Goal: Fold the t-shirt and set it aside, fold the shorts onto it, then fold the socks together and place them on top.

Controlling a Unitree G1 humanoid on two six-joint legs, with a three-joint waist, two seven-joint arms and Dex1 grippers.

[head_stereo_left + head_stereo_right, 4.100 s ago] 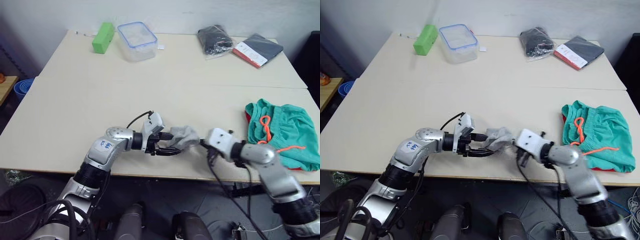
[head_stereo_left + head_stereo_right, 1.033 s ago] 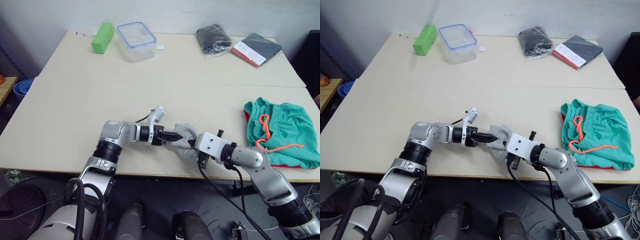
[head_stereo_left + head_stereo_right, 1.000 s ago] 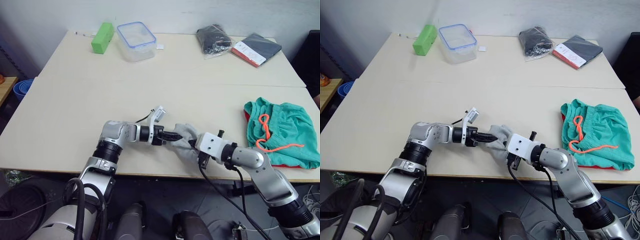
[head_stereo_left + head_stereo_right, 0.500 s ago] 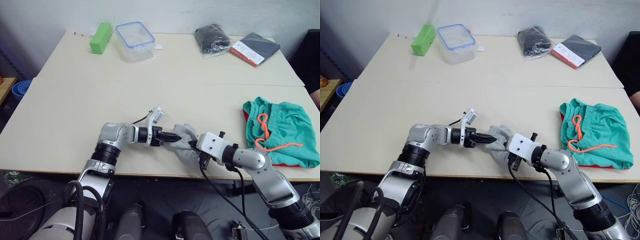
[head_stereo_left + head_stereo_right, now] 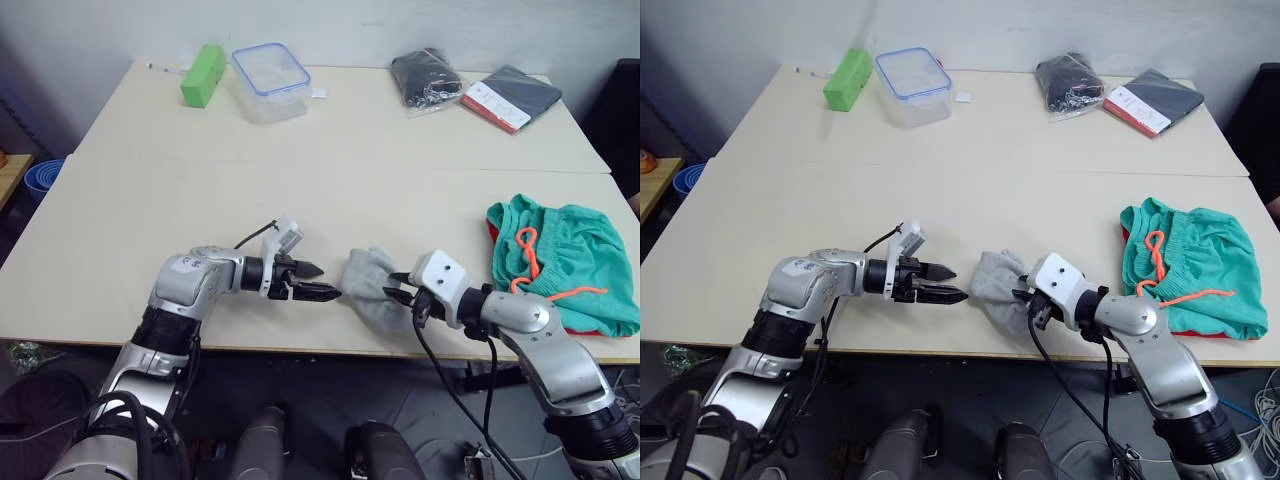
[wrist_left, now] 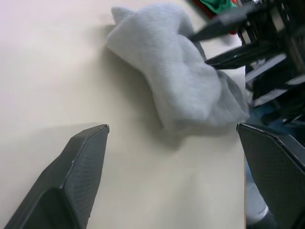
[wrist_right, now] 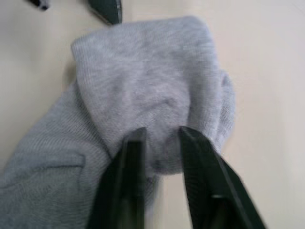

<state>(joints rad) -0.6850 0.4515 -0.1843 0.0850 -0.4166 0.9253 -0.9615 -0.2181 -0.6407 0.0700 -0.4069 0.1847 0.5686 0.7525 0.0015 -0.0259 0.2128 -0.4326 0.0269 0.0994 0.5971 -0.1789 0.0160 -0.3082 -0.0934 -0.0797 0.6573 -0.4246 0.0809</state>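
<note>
The socks (image 5: 372,288) lie as one folded grey bundle at the near edge of the desk (image 5: 330,170), roughly midway along it. The right gripper (image 7: 159,157) is opening at the bundle's right-hand fold, its two black fingers slightly apart and no longer pinching the knit. The left gripper (image 5: 318,290) hovers just beside the bundle on its left, not touching, with its fingers spread apart and nothing between them (the left wrist view confirms a wide gap with bare desk between the tips). The shorts (image 5: 565,262) sit folded at the near right corner of the desk, orange drawstring uppermost, with a strip of the red t-shirt (image 5: 590,332) showing beneath their near edge; the stack is complete apart from the socks. Remaining step, as judged: carry the bundle to the right and set it on the shorts. Hazards: a pinch may take only one fold of soft knit, so a lift may let the outer sock unroll or drop away, undoing the fold. The bundle overhangs or borders the near edge, so any slip could send a sock off the desk. A low carry may drag the socks into the shorts, snag the drawstring and disturb the stack. A release too near the corner could let the bundle roll off.
</note>
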